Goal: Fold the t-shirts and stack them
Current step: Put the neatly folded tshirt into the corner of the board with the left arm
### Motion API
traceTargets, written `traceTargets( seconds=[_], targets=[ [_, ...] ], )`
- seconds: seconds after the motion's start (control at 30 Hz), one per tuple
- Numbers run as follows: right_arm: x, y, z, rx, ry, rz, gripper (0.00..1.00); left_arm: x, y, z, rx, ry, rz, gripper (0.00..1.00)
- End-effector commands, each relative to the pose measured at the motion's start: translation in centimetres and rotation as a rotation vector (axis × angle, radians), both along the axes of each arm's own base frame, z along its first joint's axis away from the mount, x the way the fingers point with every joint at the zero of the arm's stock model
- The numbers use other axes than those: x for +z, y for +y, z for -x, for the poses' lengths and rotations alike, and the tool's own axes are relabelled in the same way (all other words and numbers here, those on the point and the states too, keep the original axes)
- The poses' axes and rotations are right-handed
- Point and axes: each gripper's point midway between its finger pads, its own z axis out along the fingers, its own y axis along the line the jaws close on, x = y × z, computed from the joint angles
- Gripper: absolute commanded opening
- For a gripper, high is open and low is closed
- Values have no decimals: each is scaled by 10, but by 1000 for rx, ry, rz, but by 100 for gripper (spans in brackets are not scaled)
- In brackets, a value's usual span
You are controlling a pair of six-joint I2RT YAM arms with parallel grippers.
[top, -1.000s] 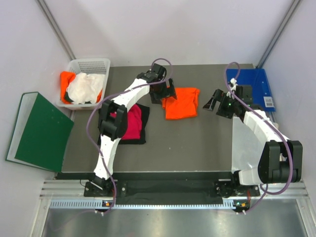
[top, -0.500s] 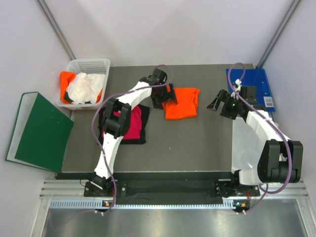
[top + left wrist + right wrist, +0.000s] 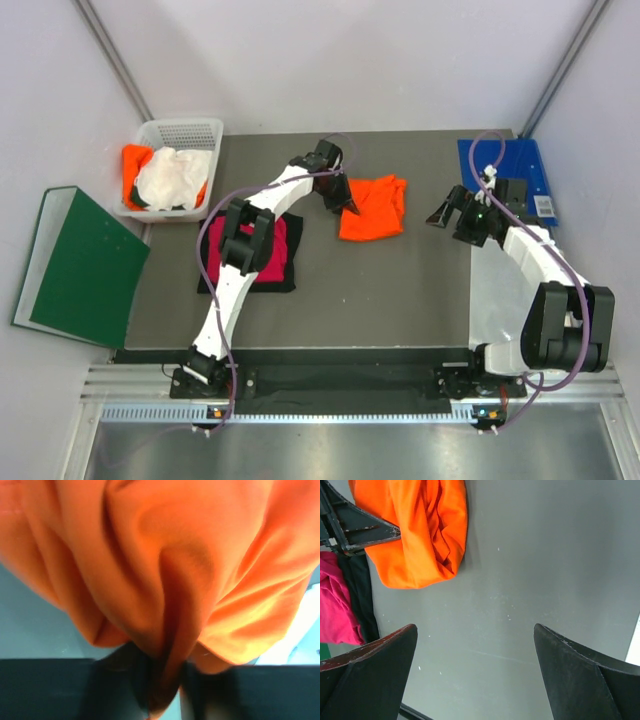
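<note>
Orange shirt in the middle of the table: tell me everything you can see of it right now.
The orange shirt is bright, plain, soft cloth, folded into a rough rectangle but rumpled, with deep creases. It lies on the dark grey table, right of the pink-and-black pile and apart from it. The left end effector pinches its left edge, cloth bunched into its jaws. The right end effector is open and clear of it.

Bright, even light, soft shadows; close orange t-shirt (image 3: 165, 570) blurry in left wrist view.
</note>
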Motion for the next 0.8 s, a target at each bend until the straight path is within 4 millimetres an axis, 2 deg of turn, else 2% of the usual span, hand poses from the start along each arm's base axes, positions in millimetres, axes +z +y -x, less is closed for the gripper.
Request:
traceTargets(
  seconds=[0.0,0.03,0.1,0.13,0.2,0.23,0.3,0.33,0.4,0.43,0.5,0.53,0.6,0.63,0.7,0.73,0.77],
  targets=[
    [9,-5,-2,12,-49,8,100,-84,1,53,-73,179,-114,0],
    [8,-5,-1,11,-46,7,100,-76,4,52,-74,163,-118,0],
    [8,-5,0,12,-46,5,100,-73,16,53,-81,149,-155,0],
    [8,-5,0,14,-48,3,100,-59,21,53,-85,134,-160,0],
    [9,-4,1,16,-50,3,100,-49,36,51,-86,115,-190,0],
    [8,-4,2,16,-50,3,100,-31,41,45,-78,74,-199,0],
    [8,-4,3,18,-52,1,100,-17,56,47,-84,63,-225,0],
    [6,-3,5,19,-46,-1,100,0,61,46,-81,34,-234,0],
    [5,-2,6,18,-49,-6,100,11,73,54,-95,39,-264,0],
    [3,-2,8,19,-44,-9,100,27,76,56,-97,14,-268,0],
    [3,-1,9,23,-49,-12,100,33,90,66,-94,29,-312,0],
    [2,-1,10,22,-44,-14,100,47,93,69,-89,8,-309,0],
    [2,0,11,24,-45,-18,100,51,105,81,-81,37,-324,0],
    [1,0,11,25,-44,-19,100,63,108,84,-72,20,-321,0],
    [2,1,11,26,-48,-20,100,70,119,90,-56,22,-338,0],
    [2,1,12,29,-51,-21,100,84,122,93,-49,1,-331,0],
    [2,1,12,30,-49,-22,100,89,125,93,-48,-10,-329,0]
  ],
)
